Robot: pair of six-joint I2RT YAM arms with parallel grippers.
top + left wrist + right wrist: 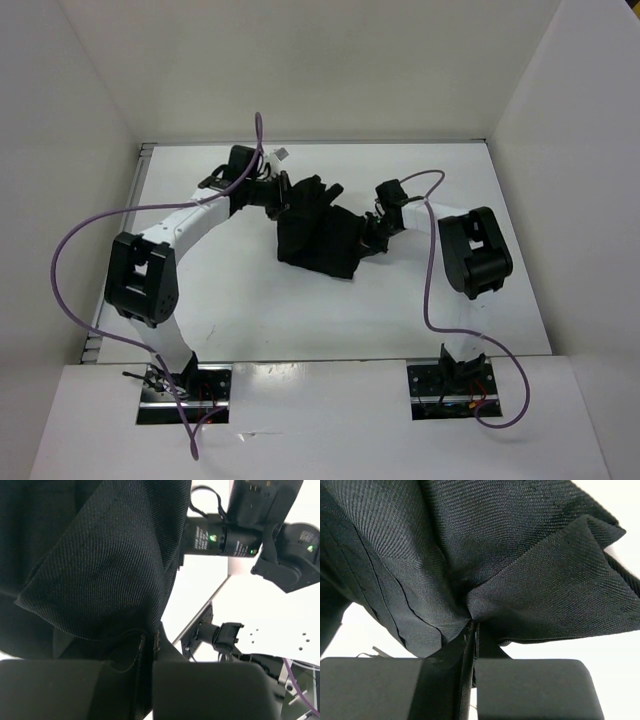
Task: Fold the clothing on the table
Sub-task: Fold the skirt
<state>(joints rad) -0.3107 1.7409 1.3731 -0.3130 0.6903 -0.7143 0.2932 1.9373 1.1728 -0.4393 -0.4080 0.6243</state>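
Table (250,310): black clothing (318,235) is seen bunched near its centre | right gripper (368,232): jaws are pressed together on a pinched fold at the clothing's 3 o'clock edge | left gripper (278,195): farther back, jaws are closed on fabric at the clothing's 11 o'clock corner, with cloth draped above them in the wrist view.

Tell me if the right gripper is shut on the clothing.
Yes, the right gripper pinches a fold of the clothing between its closed fingers.
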